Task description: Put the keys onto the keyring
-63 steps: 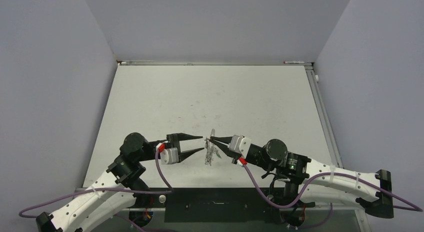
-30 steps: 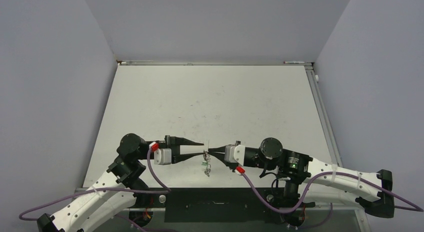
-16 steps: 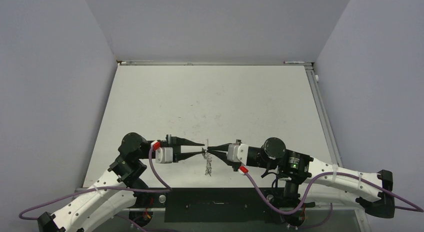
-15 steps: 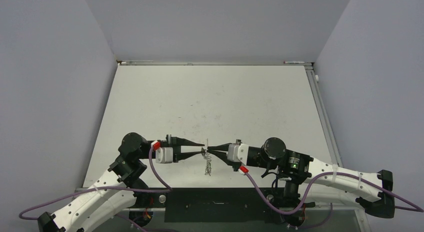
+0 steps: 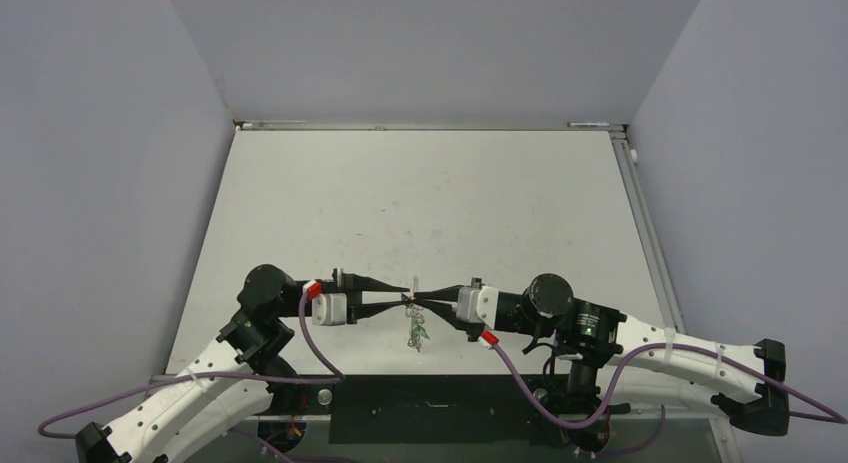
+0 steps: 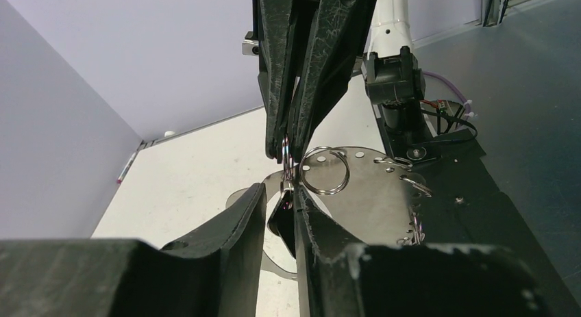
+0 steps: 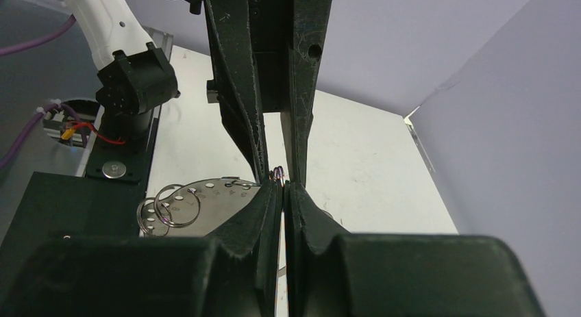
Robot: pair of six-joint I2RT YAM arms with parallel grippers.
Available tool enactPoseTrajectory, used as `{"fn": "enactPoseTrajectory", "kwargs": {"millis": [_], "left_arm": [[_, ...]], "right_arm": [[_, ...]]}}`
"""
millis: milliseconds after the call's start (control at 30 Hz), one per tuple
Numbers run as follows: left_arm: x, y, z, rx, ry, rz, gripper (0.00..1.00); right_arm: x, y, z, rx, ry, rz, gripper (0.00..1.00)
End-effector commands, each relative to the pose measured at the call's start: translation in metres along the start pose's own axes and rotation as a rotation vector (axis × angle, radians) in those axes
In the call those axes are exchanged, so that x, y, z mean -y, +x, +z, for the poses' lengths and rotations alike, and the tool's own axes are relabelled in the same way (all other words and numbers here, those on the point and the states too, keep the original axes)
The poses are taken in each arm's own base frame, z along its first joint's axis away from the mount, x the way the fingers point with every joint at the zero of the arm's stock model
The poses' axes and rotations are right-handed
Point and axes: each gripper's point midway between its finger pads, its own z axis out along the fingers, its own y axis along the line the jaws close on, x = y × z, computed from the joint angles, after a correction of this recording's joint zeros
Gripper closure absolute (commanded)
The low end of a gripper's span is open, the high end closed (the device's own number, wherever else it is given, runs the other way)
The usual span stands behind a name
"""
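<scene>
Matte off-white table (image 5: pixel 430 203), faintly scuffed, walled by plain lavender panels. Two white-shelled arms with black joints and purple cables meet tip to tip near its front edge.

Left gripper (image 6: pixel 277 194): tapered black fingers with scratched faces, drawn close together, with part of the keyring (image 6: pixel 281 220) between them.

Right gripper (image 7: pixel 283 185): fingers pressed almost flat together, pinching a small wire ring (image 6: pixel 286 150) at the top of the keyring (image 5: pixel 419 328).

The keyring hangs above the table, between and just below the two tips. It is a tangle of thin silver loops with a fleck of green.

Behind the tips in both wrist views: a flat, rounded silver plate (image 6: pixel 373 183) pierced with small holes, and a round split ring (image 6: pixel 327 170).
</scene>
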Motion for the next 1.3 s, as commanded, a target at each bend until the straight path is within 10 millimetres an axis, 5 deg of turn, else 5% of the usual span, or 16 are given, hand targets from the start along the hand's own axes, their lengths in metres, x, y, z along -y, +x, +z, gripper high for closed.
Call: {"fn": "enactPoseTrajectory", "kwargs": {"millis": [0, 1100, 1267], "left_arm": [[-0.006, -0.012, -0.001, 0.036, -0.024, 0.040, 0.81], [-0.010, -0.010, 0.000, 0.024, -0.047, 0.019, 0.89], [-0.012, -0.006, 0.000, 0.011, -0.057, 0.011, 0.82]], "right_arm": [[0.020, -0.038, 0.001, 0.112, 0.056, -0.022, 0.95], [0.019, -0.031, 0.007, 0.086, 0.047, -0.015, 0.95], [0.019, -0.036, 0.006, 0.104, 0.048, -0.016, 0.95]]}}
